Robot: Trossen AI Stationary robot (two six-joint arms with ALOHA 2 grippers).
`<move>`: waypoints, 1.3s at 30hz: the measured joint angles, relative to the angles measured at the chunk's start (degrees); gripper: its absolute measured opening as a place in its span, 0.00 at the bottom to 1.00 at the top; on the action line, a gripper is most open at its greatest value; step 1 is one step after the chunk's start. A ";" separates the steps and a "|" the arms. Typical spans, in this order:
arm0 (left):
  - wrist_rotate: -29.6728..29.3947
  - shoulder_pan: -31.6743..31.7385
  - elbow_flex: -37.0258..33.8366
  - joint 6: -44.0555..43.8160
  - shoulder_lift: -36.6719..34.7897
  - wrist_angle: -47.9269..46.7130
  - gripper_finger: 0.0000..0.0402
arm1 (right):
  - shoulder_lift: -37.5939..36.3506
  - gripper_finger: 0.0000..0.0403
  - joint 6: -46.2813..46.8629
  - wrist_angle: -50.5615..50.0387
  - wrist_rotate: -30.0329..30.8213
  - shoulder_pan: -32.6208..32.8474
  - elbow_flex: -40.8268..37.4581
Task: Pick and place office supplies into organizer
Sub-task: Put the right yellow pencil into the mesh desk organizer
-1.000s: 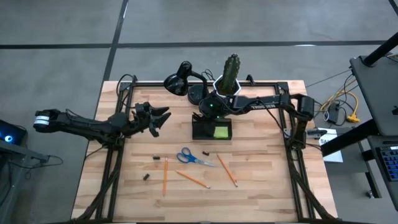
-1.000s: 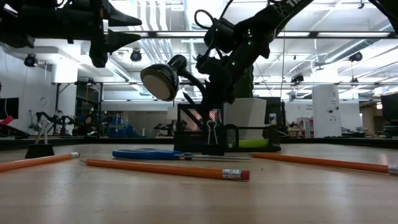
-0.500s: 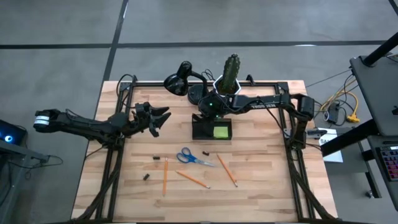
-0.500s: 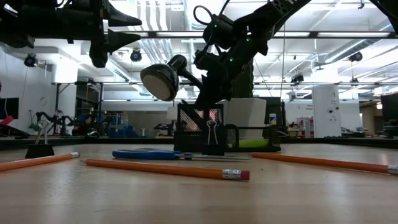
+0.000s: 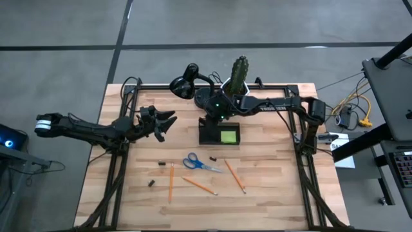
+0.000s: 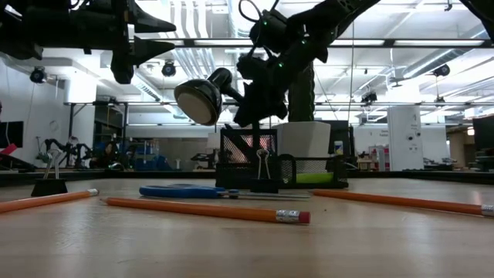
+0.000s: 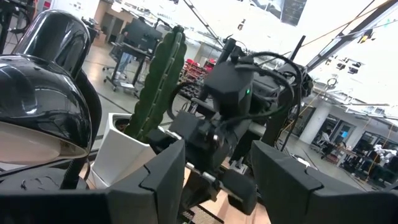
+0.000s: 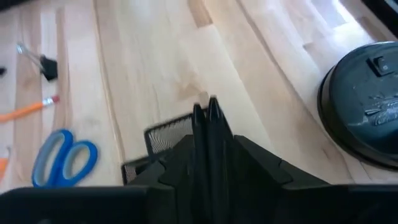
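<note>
Organizer [image 5: 219,134], your target, sits on the tabletop [image 5: 270,180] toward the back middle, just in front of the round lamp base [image 8: 367,106] and the cactus [image 5: 239,72] in its white pot, with the lime-green sticky-note pad [image 5: 228,136] already in its right compartment. Your right arm reaches in from the right edge, stretched almost level along the back of the tabletop, and its right gripper [image 5: 214,111] hangs just above the organizer's left back corner, clear of the rim in the low view. In the right wrist view the organizer's mesh shows behind the fingers [image 8: 261,163], which stand a little apart; you cannot tell from these views whether they touch the organizer. Your left arm is extended from the left side, its forearm level over the tabletop's left edge, with the left gripper [image 5: 162,120] held high and well apart from the organizer, fingers [image 7: 163,174] spread wide and nothing between them. Loose on the tabletop in front lie the blue-handled scissors [image 5: 195,162], three orange pencils [image 5: 170,182], and a few small dark binder clips [image 5: 161,165], all nearer the front edge than the organizer.
</note>
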 joint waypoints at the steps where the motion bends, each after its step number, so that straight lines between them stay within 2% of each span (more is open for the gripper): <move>1: 0.00 0.01 0.00 0.00 0.00 0.02 0.42 | 0.01 0.24 0.67 -0.43 0.03 0.04 0.69; 7: 0.00 0.00 0.00 0.00 0.00 0.01 0.42 | 0.00 0.24 5.08 -6.97 1.48 0.22 5.51; 15: 0.00 -0.01 0.00 0.02 0.00 0.00 0.42 | -0.02 0.28 15.77 -21.84 1.50 1.69 11.66; 25: 0.00 -0.01 0.00 0.02 0.01 -0.02 0.42 | -0.02 0.28 29.80 -40.74 1.43 7.88 13.47; 32: 0.00 -0.01 0.00 0.04 0.00 -0.04 0.42 | -0.04 0.30 38.59 -46.54 1.28 14.78 13.47; 39: 0.00 -0.01 0.00 0.04 0.00 -0.07 0.42 | -0.11 0.32 46.51 -47.90 1.29 20.80 12.93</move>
